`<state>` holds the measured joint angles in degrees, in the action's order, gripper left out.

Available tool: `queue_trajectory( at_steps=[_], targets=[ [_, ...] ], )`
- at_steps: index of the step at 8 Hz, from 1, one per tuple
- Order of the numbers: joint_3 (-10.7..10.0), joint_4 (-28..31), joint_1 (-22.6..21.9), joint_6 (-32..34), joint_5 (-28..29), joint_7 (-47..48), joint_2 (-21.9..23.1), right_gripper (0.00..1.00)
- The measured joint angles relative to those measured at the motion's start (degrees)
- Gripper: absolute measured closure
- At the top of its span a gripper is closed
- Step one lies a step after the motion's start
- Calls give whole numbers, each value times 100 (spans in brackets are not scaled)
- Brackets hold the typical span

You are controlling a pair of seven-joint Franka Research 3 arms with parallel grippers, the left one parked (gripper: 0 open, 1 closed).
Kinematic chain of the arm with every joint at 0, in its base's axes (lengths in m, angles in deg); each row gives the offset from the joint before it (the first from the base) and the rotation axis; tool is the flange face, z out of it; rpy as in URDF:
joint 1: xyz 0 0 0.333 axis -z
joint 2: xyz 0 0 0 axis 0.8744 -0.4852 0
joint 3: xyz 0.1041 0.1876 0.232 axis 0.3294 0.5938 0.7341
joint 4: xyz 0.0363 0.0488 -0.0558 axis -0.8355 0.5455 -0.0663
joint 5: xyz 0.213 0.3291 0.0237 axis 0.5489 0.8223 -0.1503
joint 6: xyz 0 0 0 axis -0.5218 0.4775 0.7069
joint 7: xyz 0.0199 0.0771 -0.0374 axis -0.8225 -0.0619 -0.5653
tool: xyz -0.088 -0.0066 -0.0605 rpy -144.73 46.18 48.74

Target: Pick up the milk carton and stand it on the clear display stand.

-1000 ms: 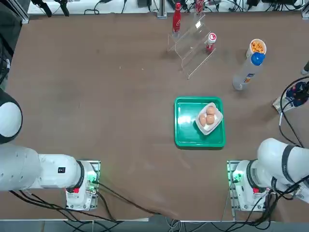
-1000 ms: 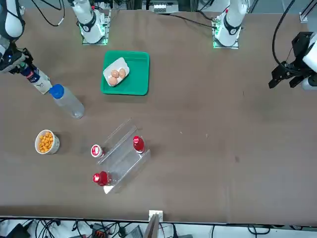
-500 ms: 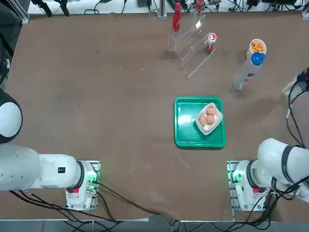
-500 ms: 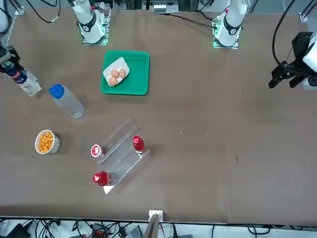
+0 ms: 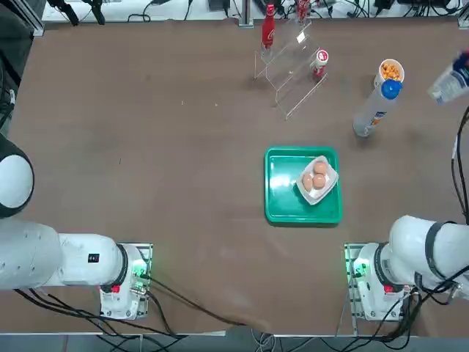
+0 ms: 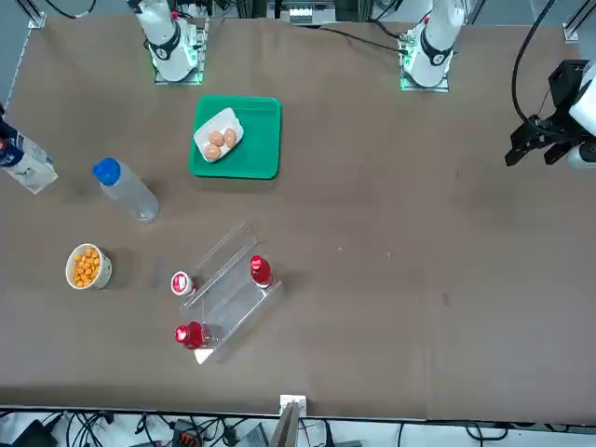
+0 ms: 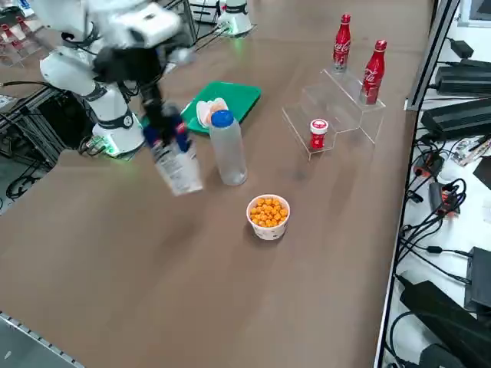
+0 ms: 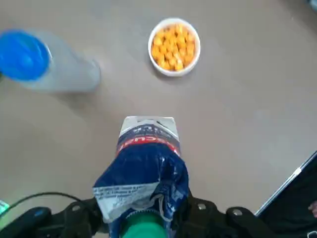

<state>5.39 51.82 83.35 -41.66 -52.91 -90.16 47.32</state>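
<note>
My right gripper (image 8: 143, 218) is clamped tight on the milk carton (image 8: 143, 173), pinching it near the gabled end where the green patch sits, and the blue wrapping looks creased under the squeeze, so I judge the grip firm enough to carry. The carton hangs below the fingers, clear of the table (image 7: 115, 268), bottom end tilted outward; in the right side view it shows as a pale box (image 7: 178, 170) just beside the blue-capped bottle (image 7: 227, 149) without touching it. I have it high, I think, so that it passes over the bottle and the cup of orange snacks (image 7: 268, 215) rather than clipping them; from the wrist both lie beneath it. In the top view the carton is at the far right edge of the table (image 5: 448, 82), well apart from the clear display stand (image 5: 289, 70), which sits near the far edge with two red bottles (image 7: 341, 42) on its steps and a small red-topped can (image 5: 320, 62) at its foot. Those occupy part of the riser, so I judge I'll need a free step and an upright carton before letting go. The green tray (image 5: 282, 205) with its dish of eggs (image 5: 318, 178) lies nearer the bases, off my likely path.
</note>
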Motion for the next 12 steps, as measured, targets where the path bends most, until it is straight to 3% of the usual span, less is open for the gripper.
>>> queue_trajectory(
  at_steps=[4, 8, 10, 12],
  targets=[
    [34, -1352, -1647, 689, 51, 1298, -731, 53],
    [43, -2410, -3228, 711, 71, 3502, -1939, 53],
    [37, -2946, -3639, 518, 80, 4000, -2509, 53],
    [23, -3231, -3751, 259, 219, 4037, -2907, 53]
  ],
)
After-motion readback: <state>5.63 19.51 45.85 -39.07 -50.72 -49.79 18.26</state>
